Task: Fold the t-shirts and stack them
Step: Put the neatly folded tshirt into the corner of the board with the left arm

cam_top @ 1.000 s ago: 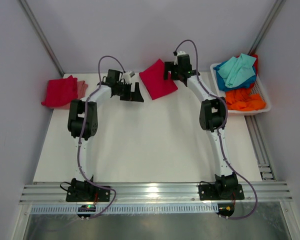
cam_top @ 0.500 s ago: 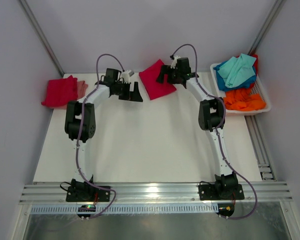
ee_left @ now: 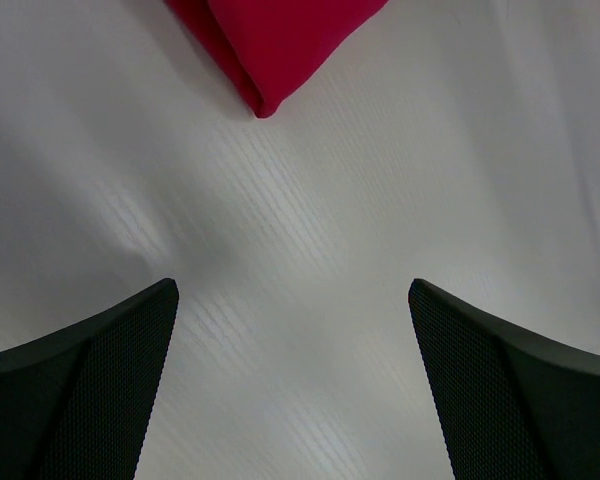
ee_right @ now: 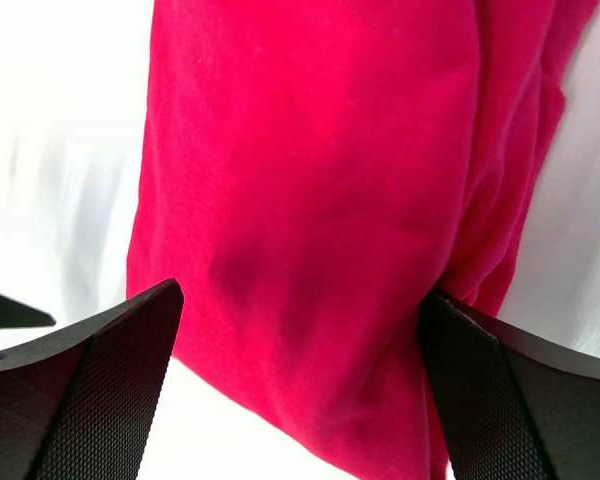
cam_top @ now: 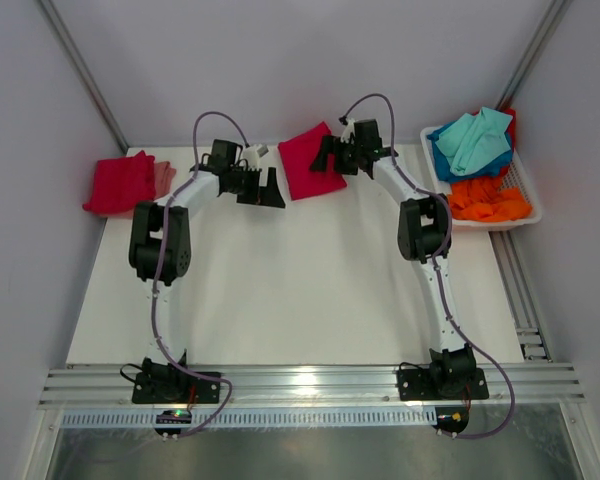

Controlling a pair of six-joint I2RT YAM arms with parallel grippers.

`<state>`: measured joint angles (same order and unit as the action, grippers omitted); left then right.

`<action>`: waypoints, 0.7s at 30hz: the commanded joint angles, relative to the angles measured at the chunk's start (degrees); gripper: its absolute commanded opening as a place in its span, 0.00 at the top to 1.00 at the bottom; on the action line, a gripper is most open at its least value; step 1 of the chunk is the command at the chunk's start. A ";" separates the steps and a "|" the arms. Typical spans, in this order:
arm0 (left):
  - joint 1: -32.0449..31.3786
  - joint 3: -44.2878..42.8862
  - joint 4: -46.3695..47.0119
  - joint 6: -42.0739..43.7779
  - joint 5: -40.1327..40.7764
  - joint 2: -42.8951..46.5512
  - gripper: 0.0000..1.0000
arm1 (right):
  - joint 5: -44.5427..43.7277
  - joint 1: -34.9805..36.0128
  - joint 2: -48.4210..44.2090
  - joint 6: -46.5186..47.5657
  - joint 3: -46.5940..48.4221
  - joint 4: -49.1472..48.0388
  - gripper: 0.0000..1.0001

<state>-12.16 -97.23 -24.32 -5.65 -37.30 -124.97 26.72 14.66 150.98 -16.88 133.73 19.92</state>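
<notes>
the bench (cam_top: 300, 290) runs away from my two bases at its near edge. at the far middle lies the folded t-shirt (cam_top: 305, 160). my right end effector (cam_top: 327, 155) sits over the right part of that shirt, and in the right wrist view the cloth lies between its fingers (ee_right: 90, 390). my left end effector (cam_top: 270, 190) is just left of the shirt and nearer to me, over bare bench, apart from the cloth. in the left wrist view a corner of the shirt lies ahead of it. the pile of t-shirts (cam_top: 120, 182) rests at the far left edge, well apart from both. the basket (cam_top: 520, 180) stands at the far right corner, with the heaped t-shirts (cam_top: 475, 145) in it.
</notes>
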 commanded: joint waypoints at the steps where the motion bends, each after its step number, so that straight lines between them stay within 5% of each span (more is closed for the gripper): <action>1: 0.47 0.38 0.23 0.73 -1.11 4.12 0.01 | 3.34 0.72 -2.79 -1.75 -3.39 7.15 0.01; 16: 0.47 3.10 0.41 1.96 -1.11 6.49 0.01 | 2.37 2.04 -3.41 -1.40 -5.32 13.12 0.01; 21: 0.56 4.06 0.41 2.66 -0.85 7.81 0.01 | 1.06 2.13 -7.18 0.09 -12.33 13.92 0.00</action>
<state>-12.16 -93.84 -24.36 -4.47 -37.32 -121.60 28.34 15.51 146.08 -16.69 126.91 23.77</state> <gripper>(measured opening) 0.991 0.994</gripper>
